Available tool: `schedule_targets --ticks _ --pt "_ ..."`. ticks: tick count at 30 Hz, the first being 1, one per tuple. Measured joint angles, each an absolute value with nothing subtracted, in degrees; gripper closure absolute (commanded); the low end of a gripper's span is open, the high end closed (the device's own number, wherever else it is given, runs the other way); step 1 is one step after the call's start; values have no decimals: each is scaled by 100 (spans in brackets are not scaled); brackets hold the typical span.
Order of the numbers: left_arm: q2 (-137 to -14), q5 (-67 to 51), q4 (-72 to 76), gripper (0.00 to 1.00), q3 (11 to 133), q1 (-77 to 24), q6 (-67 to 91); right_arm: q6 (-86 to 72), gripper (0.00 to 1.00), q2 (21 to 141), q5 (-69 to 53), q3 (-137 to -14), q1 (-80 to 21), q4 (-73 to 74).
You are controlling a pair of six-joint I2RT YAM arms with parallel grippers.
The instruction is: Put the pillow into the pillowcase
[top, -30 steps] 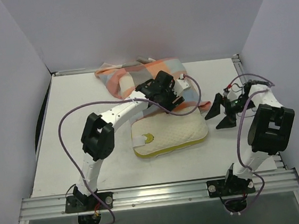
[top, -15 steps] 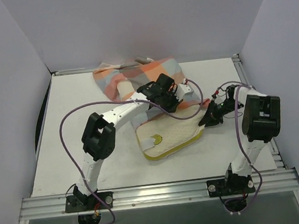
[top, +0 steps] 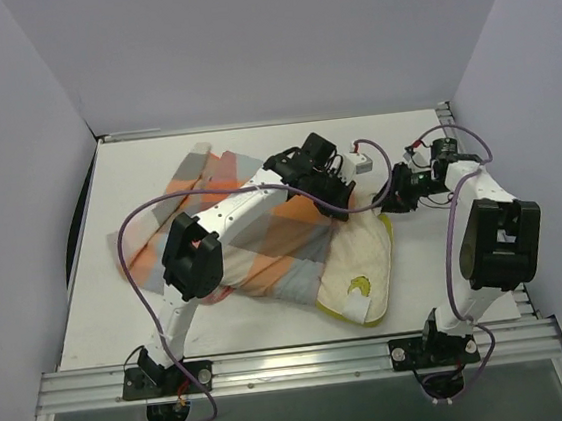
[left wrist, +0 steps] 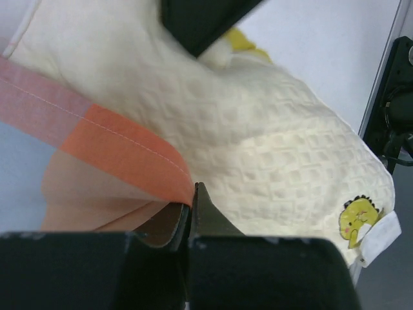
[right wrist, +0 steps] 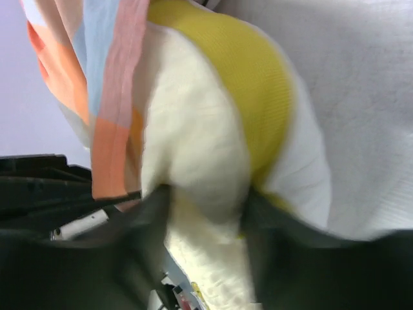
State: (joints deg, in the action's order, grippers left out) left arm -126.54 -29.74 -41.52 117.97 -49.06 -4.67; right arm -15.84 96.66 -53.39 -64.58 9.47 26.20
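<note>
Left fingers (left wrist: 206, 218) pinched shut on the hem of the pillowcase (top: 253, 233). Right fingers (right wrist: 143, 240) clamp a corner of the pillow (top: 362, 262). It's on the desk (top: 132, 176), part covered, near end out. Hold the hem taut and feed the corner in straight.

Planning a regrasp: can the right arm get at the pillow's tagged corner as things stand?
Probably, once freed: the tagged corner lies bare outside the pillowcase on the right arm's side, but its jaws pinch the pillow's far end.
</note>
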Motion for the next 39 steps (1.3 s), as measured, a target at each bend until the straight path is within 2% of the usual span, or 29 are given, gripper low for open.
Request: schedule_targets --ticks 2,3,6,7,11,16,17,18,20,21,23,26,27,28,29,30,31,32,33,34,39 --pt "-12709 -3107 -4180 100 11714 -4757 -373 -1632 20 9682 -5354 -6329 954 2552" --pt "-12711 -3146 -4189 98 11671 -4722 -355 -1614 0 9688 -5352 -6281 1000 2574" --pt "-12709 -3148 -4195 87 11590 -4733 -386 -1155 0 9684 -5367 -6237 1304 2950" --pt "-12709 -3129 -4200 87 11583 -4724 -403 -934 0 9684 -5356 -6289 1461 3223" --pt "-12728 -3127 -4246 87 11690 -4619 -416 -5 0 9673 -5164 -6497 1905 4324" --pt "-12783 -3162 -4346 94 12261 -4418 -425 414 0 9675 -4847 -6396 1103 4941" --pt "-12783 -3194 -4353 97 12309 -4416 -423 410 4 9723 -4825 -6396 919 4991" --pt "-12783 -3242 -4357 100 12326 -4434 -427 360 29 9819 -4858 -6390 762 4993" --pt "-12798 -3400 -4410 100 12326 -4491 -460 161 62 10092 -5011 -6372 580 4838" --pt "-12814 -3505 -4451 100 12326 -4525 -499 -108 87 10259 -5137 -6361 569 4665" --pt "-12849 -3701 -4510 100 12328 -4593 -624 -878 98 10534 -5443 -6331 650 4091" --pt "-12927 -3879 -4746 98 12449 -4729 -1085 -2344 100 10508 -5800 -6121 827 2707" --pt "-12938 -3883 -4829 81 12466 -4766 -1243 -2825 100 10433 -5865 -6051 878 2217" --pt "-12938 -3883 -4910 70 12466 -4790 -1400 -3234 100 10350 -5916 -6012 921 1785" --pt "-12938 -3933 -5009 60 12466 -4797 -1500 -3555 93 10259 -5951 -5996 967 1409" --pt "-12938 -3966 -5107 52 12460 -4792 -1570 -3793 59 10167 -5957 -5996 996 1087" --pt "-12936 -3983 -5177 38 12438 -4786 -1605 -3986 40 10075 -5961 -5996 1017 845" --pt "-12925 -3997 -5216 30 12398 -4770 -1640 -4049 29 9959 -5940 -5999 1055 679" --pt "-12895 -3990 -5221 25 12309 -4735 -1619 -4021 11 9865 -5898 -6020 1122 670" --pt "-12798 -3966 -5199 24 12112 -4657 -1584 -3938 0 9778 -5865 -6062 1199 773" --pt "-11561 -3618 -4923 23 10486 -3857 -1439 -2926 0 9448 -5494 -6329 1785 2018"
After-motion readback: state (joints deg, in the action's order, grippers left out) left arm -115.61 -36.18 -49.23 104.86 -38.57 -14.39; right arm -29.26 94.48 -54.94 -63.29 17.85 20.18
